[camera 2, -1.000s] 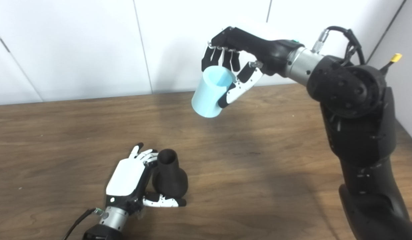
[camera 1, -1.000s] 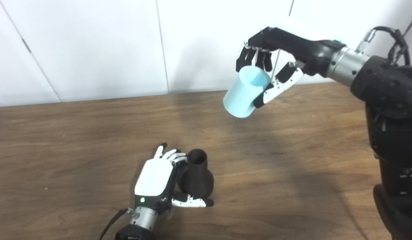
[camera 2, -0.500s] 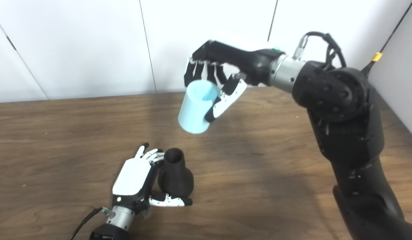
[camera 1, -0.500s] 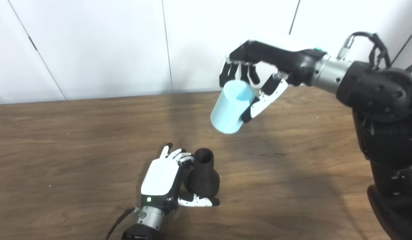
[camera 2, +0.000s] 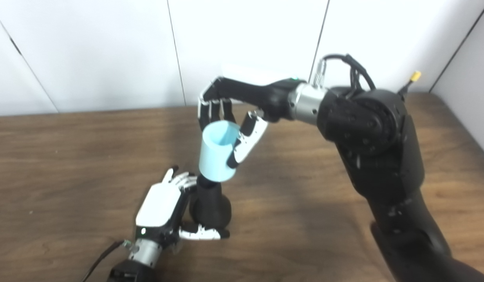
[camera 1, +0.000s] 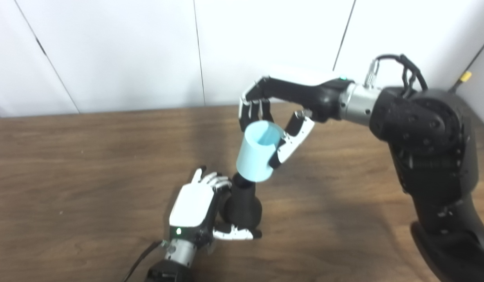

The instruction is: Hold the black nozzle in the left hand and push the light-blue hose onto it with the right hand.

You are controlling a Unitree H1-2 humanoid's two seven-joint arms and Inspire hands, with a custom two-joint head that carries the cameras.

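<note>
I see my right hand (camera 1: 281, 117) clasping the pale-blue hose (camera 1: 257, 156), its lower rim over the matte nozzle (camera 1: 244, 203) gripped by my left hand (camera 1: 195, 207) on the brown wood bench (camera 1: 69, 156); white wall panels (camera 1: 128, 51) behind.

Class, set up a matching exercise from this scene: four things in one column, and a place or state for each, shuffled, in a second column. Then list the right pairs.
Column one:
1. left robot hand
2. right robot hand
3. light-blue hose
4. black nozzle

Column two:
A. standing upright on the wooden table
B. lower end at the nozzle's neck
C. low at the table, shut on the nozzle
D. raised above the table, shut on the hose

Pairs: 1-C, 2-D, 3-B, 4-A
</note>
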